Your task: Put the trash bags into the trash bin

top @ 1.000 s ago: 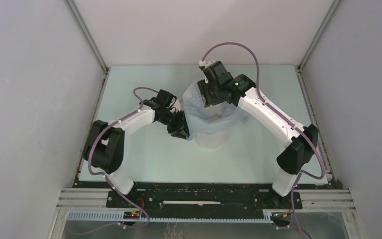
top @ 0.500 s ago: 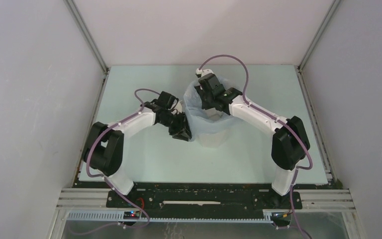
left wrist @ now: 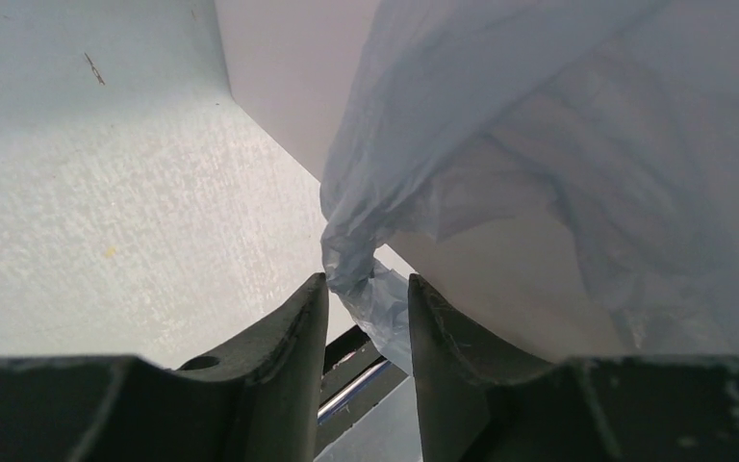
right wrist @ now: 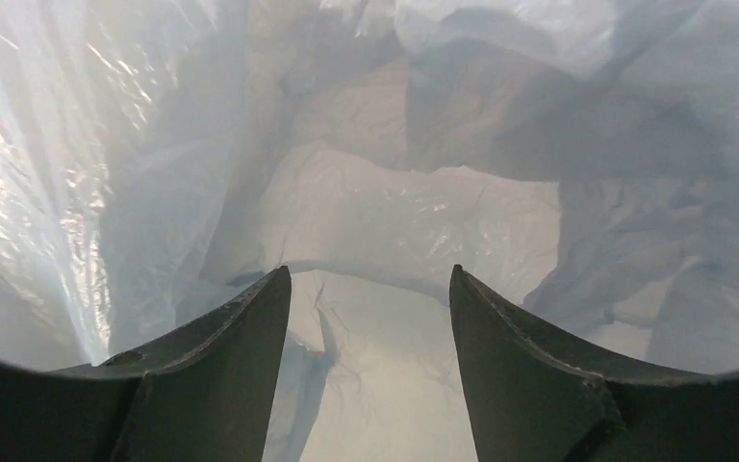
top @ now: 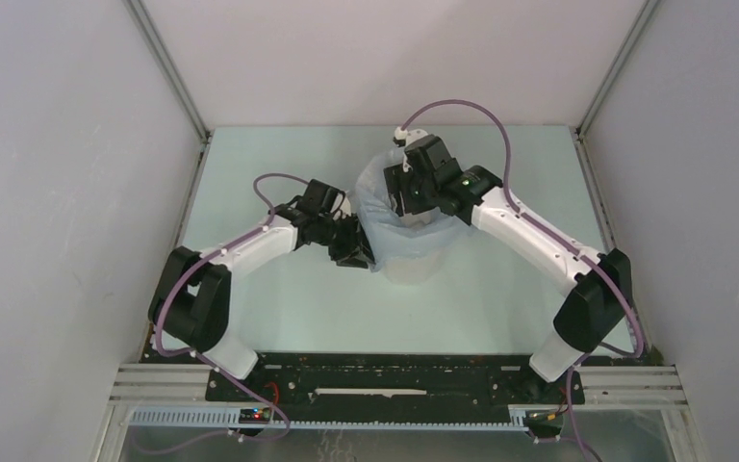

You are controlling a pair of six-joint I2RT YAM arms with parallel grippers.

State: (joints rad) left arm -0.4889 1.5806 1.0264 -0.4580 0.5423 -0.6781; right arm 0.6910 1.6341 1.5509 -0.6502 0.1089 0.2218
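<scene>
Our open right pincer (right wrist: pixel 370 279) is inside the bag (top: pixel 421 243), mostly seated in the bin (top: pixel 406 273); left pincer (left wrist: pixel 367 289) clamped its edge.

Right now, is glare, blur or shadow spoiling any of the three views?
Top external: even light, sharp, no glare. Left wrist: the left gripper is dark and soft-edged, the trash bag well lit. Right wrist: bright glare on the bag at the picture's left edge, the right gripper in silhouette.

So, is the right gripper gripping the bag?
No, the right gripper is open inside the trash bag, with nothing pinched between its fingers.
</scene>
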